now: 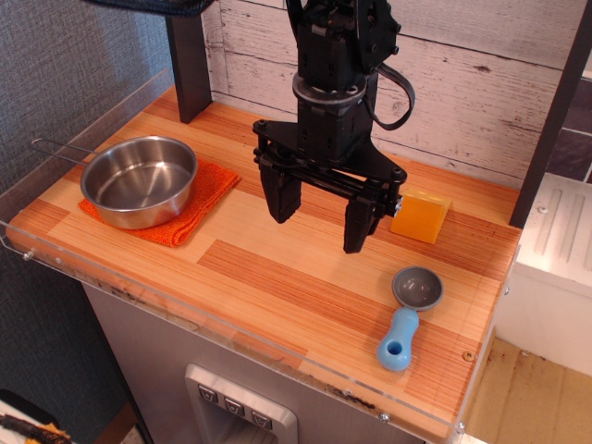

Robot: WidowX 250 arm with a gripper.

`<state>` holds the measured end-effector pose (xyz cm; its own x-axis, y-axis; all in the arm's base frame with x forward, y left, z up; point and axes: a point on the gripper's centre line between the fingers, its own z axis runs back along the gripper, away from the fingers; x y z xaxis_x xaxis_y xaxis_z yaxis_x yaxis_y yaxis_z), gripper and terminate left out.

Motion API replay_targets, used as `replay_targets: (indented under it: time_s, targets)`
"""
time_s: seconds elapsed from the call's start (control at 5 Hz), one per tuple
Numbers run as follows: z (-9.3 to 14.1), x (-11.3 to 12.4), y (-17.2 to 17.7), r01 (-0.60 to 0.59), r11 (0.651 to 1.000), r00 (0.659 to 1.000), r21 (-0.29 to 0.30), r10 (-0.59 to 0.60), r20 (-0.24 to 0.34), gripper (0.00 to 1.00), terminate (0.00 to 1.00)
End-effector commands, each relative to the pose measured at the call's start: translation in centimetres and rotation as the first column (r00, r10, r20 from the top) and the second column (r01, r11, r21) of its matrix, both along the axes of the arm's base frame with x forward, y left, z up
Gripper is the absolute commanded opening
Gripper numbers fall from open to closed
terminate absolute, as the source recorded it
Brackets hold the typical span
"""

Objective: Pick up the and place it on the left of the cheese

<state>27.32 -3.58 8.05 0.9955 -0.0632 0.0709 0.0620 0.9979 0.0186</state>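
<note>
The shiny steel pot (139,180) with its thin wire handle pointing left sits on the orange cloth (199,208) at the left of the table. The yellow-orange cheese block (421,215) lies at the back right. My black gripper (321,220) hangs open and empty above the middle of the table, between the pot and the cheese, its right finger close to the cheese. It touches neither thing.
A scoop (410,314) with a grey bowl and blue handle lies at the front right. A clear plastic rim (185,319) runs along the front and left edges. A dark post (190,65) stands at the back left; a plank wall is behind.
</note>
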Motion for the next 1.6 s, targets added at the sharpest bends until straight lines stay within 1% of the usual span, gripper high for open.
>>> replay_targets:
  time_s: [0.0, 0.2, 0.4, 0.6, 0.8, 1.0, 1.4]
  targets:
    - [0.0, 0.0, 0.0, 0.0, 1.0, 1.0, 0.0, 0.0, 0.0, 1.0, 0.0]
    - [-0.4, 0.4, 2.3, -0.013, 1.0, 1.0, -0.005, 0.013, 0.005, 1.0, 0.0]
    - [-0.1, 1.2, 5.8, -0.031, 0.999, 1.0, 0.033, 0.031, 0.005, 1.0, 0.0]
    - [0.5, 1.3, 9.3, -0.042, 0.997, 0.999, 0.063, 0.041, 0.019, 1.0, 0.0]
    - [0.6, 1.3, 11.4, -0.046, 0.995, 0.999, 0.087, 0.044, 0.032, 1.0, 0.0]
    - [-0.1, 1.7, 12.2, -0.052, 0.994, 0.998, 0.091, 0.05, 0.022, 1.0, 0.0]
    - [-2.5, 2.2, 13.9, -0.087, 0.992, 0.996, 0.096, 0.084, 0.041, 1.0, 0.0]
